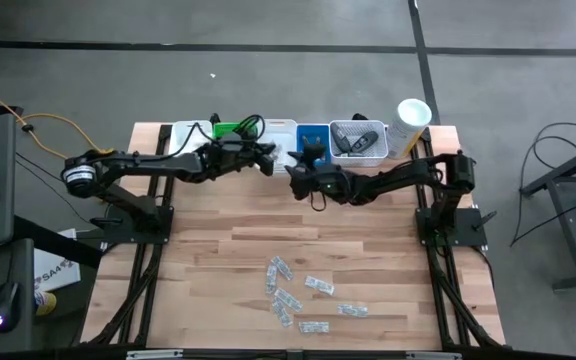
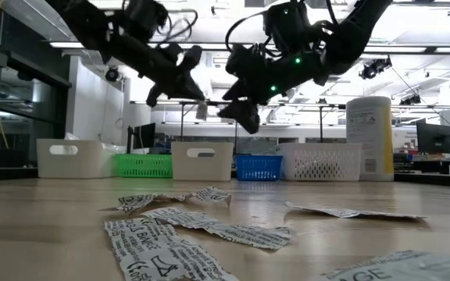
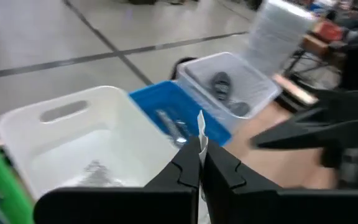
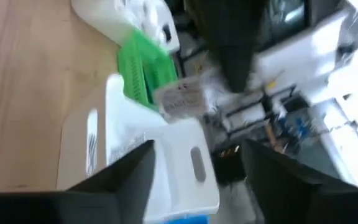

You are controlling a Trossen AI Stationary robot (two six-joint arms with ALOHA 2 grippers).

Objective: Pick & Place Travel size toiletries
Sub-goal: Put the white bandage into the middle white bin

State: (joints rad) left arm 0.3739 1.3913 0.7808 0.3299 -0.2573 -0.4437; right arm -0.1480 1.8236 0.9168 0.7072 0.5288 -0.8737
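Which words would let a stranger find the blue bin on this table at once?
Look along the far edge of the wooden table, where bins stand in a line that ends at a tall white canister. The blue bin is second from the canister, between a latticed white bin and a plain white bin. It is the only blue one.

A row of bins lines the wooden table (image 1: 368, 250) at twelve o'clock: white bins (image 2: 67, 158), a green bin (image 2: 143, 165), a blue bin (image 2: 258, 166). A tall white canister (image 2: 369, 137) stands at one o'clock.
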